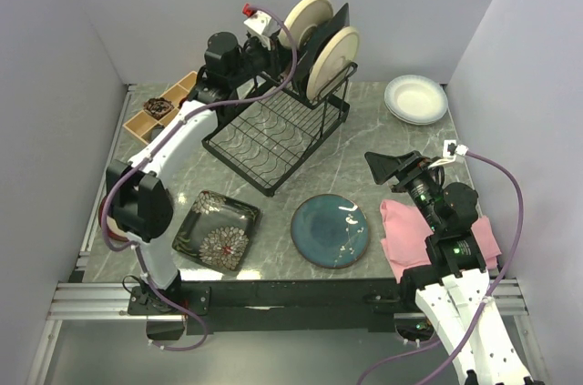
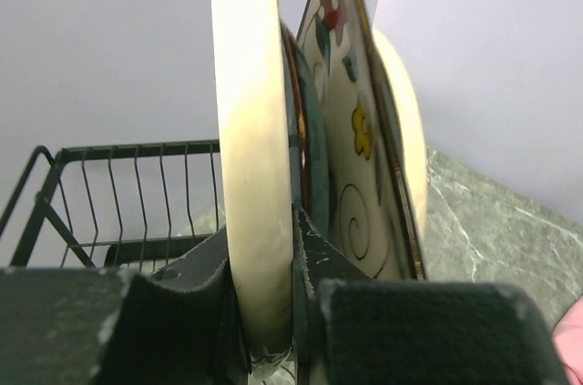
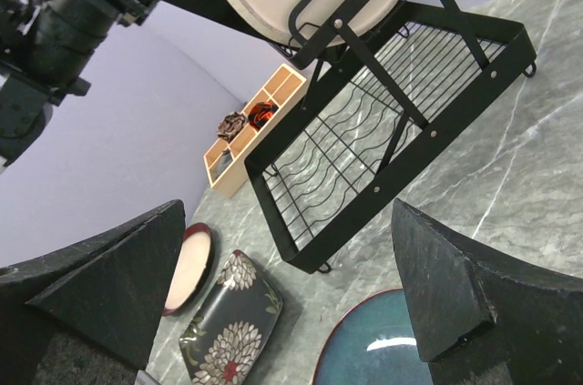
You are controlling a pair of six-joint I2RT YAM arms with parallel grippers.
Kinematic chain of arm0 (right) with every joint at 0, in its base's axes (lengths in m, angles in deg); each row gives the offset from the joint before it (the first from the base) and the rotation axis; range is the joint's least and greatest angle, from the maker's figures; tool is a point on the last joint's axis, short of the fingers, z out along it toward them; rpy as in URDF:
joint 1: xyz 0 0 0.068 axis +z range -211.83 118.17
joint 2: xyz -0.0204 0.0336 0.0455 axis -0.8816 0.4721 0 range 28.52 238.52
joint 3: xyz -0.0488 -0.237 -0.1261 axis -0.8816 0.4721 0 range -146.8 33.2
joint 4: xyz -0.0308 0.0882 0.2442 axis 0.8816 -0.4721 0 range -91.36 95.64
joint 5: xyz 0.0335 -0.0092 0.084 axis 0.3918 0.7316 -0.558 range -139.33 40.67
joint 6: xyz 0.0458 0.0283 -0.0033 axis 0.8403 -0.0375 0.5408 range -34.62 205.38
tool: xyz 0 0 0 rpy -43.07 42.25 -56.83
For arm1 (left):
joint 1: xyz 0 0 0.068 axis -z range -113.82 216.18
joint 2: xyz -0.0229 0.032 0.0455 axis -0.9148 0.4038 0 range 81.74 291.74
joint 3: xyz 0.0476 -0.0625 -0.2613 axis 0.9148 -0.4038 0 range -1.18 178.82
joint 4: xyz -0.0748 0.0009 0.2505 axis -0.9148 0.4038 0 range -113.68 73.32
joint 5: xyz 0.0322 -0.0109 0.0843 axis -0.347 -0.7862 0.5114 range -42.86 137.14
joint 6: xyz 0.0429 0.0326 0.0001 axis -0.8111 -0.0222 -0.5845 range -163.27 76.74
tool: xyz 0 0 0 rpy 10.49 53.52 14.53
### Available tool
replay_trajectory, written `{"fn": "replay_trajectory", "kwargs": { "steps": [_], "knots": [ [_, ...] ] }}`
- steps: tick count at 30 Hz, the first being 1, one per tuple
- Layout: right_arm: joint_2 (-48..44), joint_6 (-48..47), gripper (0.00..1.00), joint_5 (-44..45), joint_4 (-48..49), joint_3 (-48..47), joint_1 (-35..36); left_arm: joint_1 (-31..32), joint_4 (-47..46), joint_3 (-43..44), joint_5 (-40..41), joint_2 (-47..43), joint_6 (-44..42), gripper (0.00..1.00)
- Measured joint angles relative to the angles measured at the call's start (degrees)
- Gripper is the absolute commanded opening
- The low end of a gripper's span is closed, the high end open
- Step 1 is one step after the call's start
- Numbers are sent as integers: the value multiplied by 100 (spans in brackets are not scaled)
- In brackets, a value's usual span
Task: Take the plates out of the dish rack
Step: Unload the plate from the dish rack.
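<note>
The black wire dish rack (image 1: 273,135) stands at the back middle. Its upper frame holds a cream round plate (image 1: 306,16), a cream square plate with coloured flowers (image 2: 351,130), a teal plate edge (image 2: 314,139) and another cream round plate (image 1: 332,59). My left gripper (image 1: 271,35) is at the rack's top. In the left wrist view it (image 2: 269,312) is shut on the first cream plate's rim (image 2: 250,130), one finger on each face. My right gripper (image 1: 392,167) hangs open and empty above the table's right side, and it also shows in the right wrist view (image 3: 291,294).
On the table lie a black square flowered plate (image 1: 217,230), a round teal plate (image 1: 330,230), a white plate (image 1: 416,98) at the back right and a brown-rimmed tan plate (image 3: 189,267). A pink cloth (image 1: 428,235) lies at the right front. A wooden compartment tray (image 1: 164,112) stands left of the rack.
</note>
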Motion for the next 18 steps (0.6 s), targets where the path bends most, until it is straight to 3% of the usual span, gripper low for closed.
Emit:
{"fn": "replay_trajectory", "kwargs": {
  "steps": [18],
  "knots": [
    [-50,0,100,2,0,0,0,120,-299,-345,413,-481,-114,1]
  ]
}}
